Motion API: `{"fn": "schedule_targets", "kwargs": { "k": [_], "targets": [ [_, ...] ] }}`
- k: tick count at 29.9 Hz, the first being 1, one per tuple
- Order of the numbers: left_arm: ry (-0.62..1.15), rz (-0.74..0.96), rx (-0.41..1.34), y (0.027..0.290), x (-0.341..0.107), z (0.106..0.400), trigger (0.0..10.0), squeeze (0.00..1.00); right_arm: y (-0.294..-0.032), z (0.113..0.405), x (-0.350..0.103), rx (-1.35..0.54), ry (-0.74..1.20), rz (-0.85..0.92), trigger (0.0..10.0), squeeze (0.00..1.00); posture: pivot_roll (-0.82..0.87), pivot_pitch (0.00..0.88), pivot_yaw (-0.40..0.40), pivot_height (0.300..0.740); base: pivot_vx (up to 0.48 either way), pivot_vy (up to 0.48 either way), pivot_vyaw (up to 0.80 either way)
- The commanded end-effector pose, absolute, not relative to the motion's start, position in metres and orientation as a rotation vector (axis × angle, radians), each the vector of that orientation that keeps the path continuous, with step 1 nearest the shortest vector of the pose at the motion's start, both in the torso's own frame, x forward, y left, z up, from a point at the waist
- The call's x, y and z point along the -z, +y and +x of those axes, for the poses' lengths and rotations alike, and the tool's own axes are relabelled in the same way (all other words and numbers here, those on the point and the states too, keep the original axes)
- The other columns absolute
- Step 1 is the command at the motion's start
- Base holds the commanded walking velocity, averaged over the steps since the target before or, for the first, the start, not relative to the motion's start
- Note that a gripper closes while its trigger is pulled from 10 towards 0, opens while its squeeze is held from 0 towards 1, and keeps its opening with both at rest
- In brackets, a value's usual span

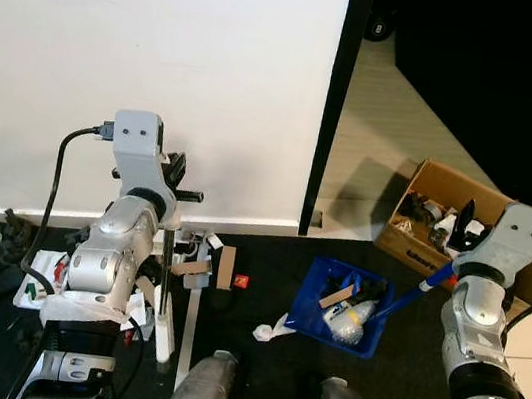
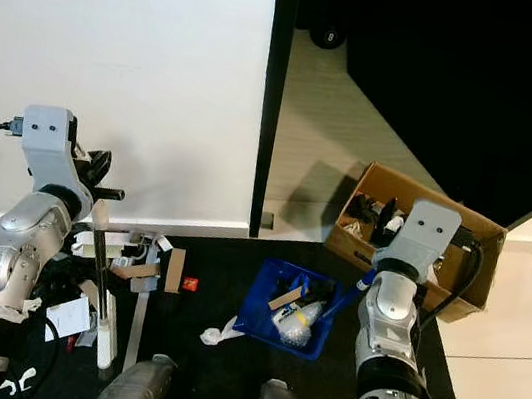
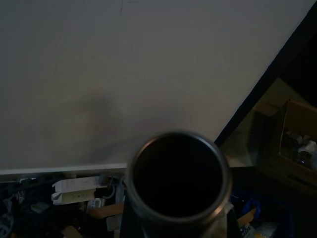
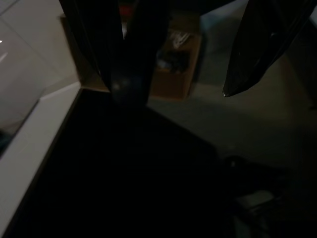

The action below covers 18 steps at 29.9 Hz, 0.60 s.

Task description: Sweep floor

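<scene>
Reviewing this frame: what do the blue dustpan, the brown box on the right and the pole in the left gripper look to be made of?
The blue dustpan looks like moulded plastic: uniform saturated colour and thin, stiff walls. The brown open-topped box looks like matte corrugated cardboard, with folded flaps and a tan colour. The upright broom pole at the left gripper seems to be metal; in the left wrist view its hollow end shows a thin, dully shining rim.

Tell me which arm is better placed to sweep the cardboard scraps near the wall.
Left. The left gripper holds the broom pole, and the cardboard scraps lie beside that pole; the right gripper is over the brown box.
</scene>
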State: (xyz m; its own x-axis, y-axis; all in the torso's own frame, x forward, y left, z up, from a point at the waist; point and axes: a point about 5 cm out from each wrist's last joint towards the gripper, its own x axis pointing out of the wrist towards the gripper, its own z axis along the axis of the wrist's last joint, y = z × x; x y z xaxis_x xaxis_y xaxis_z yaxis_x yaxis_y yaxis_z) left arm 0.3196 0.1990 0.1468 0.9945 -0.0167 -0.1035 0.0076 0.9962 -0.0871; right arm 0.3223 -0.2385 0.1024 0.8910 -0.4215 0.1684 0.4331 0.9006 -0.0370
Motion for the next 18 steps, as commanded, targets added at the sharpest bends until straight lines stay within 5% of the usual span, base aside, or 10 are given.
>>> {"fn": "schedule_targets", "kwargs": {
  "k": [1,14,18],
  "targets": [
    [0.105,-0.064,0.005,0.200,-0.145,0.320,10.0,0.00,-0.245,0.318,-0.105,0.477,-0.174,-0.103,10.0,0.00,0.02,0.174,0.054,0.740,0.000,0.000,0.00],
    [0.106,-0.062,0.012,0.199,-0.144,0.323,10.0,0.00,-0.256,0.314,-0.114,0.560,-0.205,-0.147,10.0,0.00,0.01,0.163,0.057,0.740,0.000,0.000,0.00],
    [0.106,-0.060,0.011,0.200,-0.143,0.323,10.0,0.00,-0.246,0.319,-0.125,0.458,-0.261,-0.074,10.0,0.00,0.01,0.163,0.058,0.740,0.000,0.000,0.00]
  ]
}}
